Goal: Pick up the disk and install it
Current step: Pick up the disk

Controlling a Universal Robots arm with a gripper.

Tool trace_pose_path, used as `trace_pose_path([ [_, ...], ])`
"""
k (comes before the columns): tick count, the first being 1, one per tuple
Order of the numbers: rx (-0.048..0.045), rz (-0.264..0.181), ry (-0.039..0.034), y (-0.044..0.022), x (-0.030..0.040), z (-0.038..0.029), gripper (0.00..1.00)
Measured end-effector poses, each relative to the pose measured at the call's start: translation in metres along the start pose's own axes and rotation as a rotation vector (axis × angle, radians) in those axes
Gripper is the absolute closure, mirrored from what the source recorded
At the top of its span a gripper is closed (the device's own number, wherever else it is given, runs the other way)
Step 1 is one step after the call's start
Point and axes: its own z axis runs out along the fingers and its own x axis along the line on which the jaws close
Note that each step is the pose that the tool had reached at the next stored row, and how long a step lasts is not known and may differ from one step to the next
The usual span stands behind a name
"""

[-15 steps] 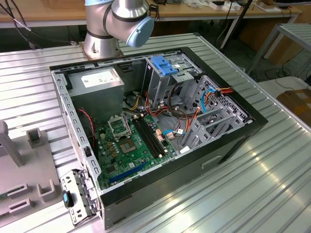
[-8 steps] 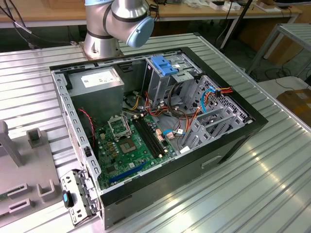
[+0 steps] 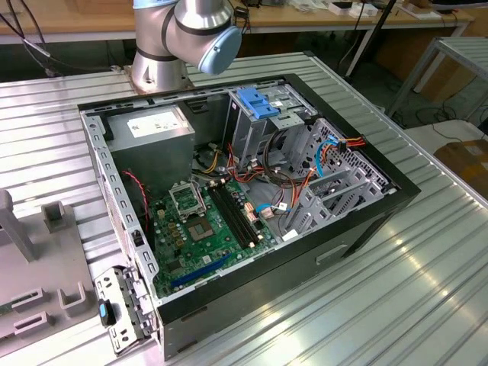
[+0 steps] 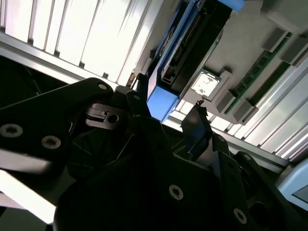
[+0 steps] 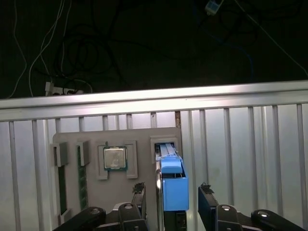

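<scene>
Nearest of all is the black metal gripper (image 5: 172, 192), and its two fingers (image 5: 138, 195) are partly open. It holds nothing. The flat grey disk with the bright blue plastic frame (image 5: 173, 175) sits right in the gap between the fingers, with one finger on each side. There is a thin strip of space on both sides, so the fingers are close but do not touch it. The disk looks as if it stands up in a slot, with its thin edge facing the gripper and its two flat faces turned toward the fingers. I think its long side points up at the gripper. In the second wrist view the gripper (image 4: 168, 103) is just beside the blue end of the disk (image 4: 199, 38). The slot belongs to a pale grey plastic tray (image 5: 96, 137). A small square silver chip (image 5: 114, 158) rests in the tray near the disk, and two thin green memory sticks (image 5: 82, 180) lie farther along. The tray lies on a shiny ribbed metal table (image 5: 240, 154). In the exterior view the big open black computer case (image 3: 366, 221) lies right beside the tray (image 3: 38, 263), which is on the exterior view's left, and the silver robot arm (image 3: 183, 30) stands behind the case.
</scene>
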Motion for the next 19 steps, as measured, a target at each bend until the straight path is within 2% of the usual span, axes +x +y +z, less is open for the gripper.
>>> trace_pose_path([
  [2, 0.0004, 0.0, -0.0001, 0.0, 0.0, 0.0047, 0.45],
  [3, 0.0014, 0.0, 0.0, 0.0002, 0.0001, 0.0098, 0.45],
  [5, 0.0019, 0.0, -0.0001, 0.0012, 0.0002, 0.0155, 0.45],
  [7, 0.0025, 0.0, -0.0003, 0.0032, 0.0004, 0.0196, 0.45],
  [14, 0.0023, 0.0, -0.0001, 0.0035, 0.0004, 0.0272, 0.45],
  [19, 0.0023, 0.003, -0.0001, 0.0063, 0.0004, 0.0332, 0.45],
])
